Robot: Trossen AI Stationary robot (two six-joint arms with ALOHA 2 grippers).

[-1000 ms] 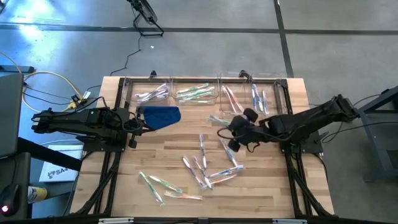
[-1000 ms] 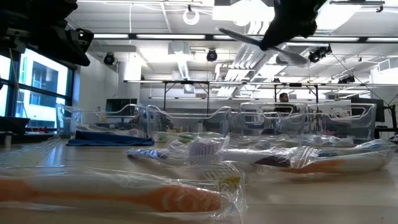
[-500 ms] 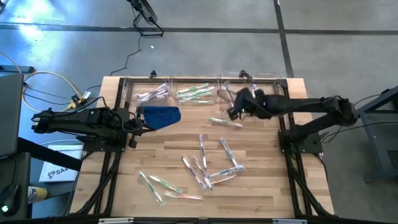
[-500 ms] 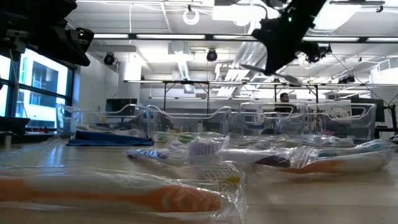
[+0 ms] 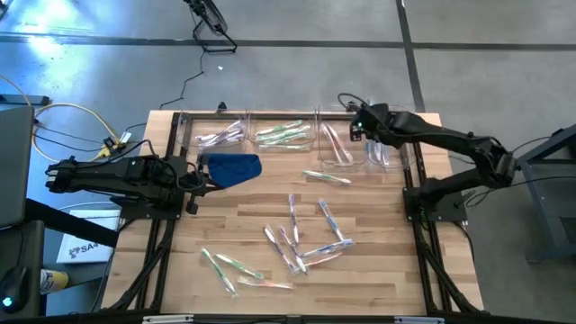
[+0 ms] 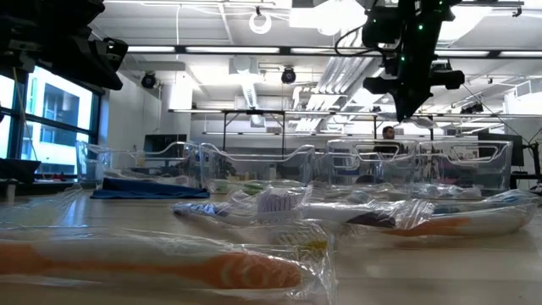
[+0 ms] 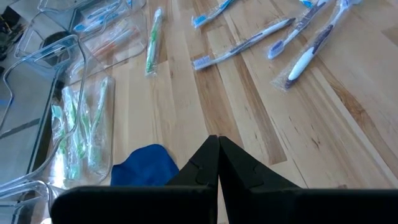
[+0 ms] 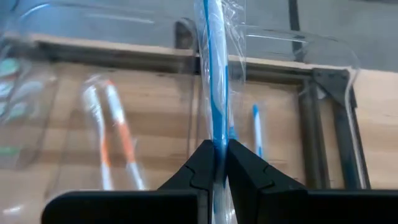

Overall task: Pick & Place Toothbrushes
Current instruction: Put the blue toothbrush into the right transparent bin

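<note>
Nearest you, along the front edge of the bench, loose toothbrushes (image 5: 236, 266) lie scattered, with another cluster (image 5: 301, 245) toward the middle and one stray (image 5: 326, 177) just short of the bins. At the left edge your left gripper (image 5: 191, 181) waits beside the blue cloth (image 5: 230, 166), its fingers pressed together on nothing.

At the far edge, toward the right corner, your right gripper (image 5: 360, 122) hangs above the row of clear bins (image 5: 360, 108), jaws pinched on a blue-handled toothbrush (image 8: 216, 93) in clear wrapping. Under it the bin (image 8: 323, 56) already holds blue-handled brushes (image 8: 255, 127); the neighbouring one holds orange ones (image 8: 115, 134).

You appear to be at the place step: the brush is carried and poised over its bin. The next move likely calls for you to keep it inside the bin's walls, lower a little, then open the jaws so the wrapper drops clear.
</note>
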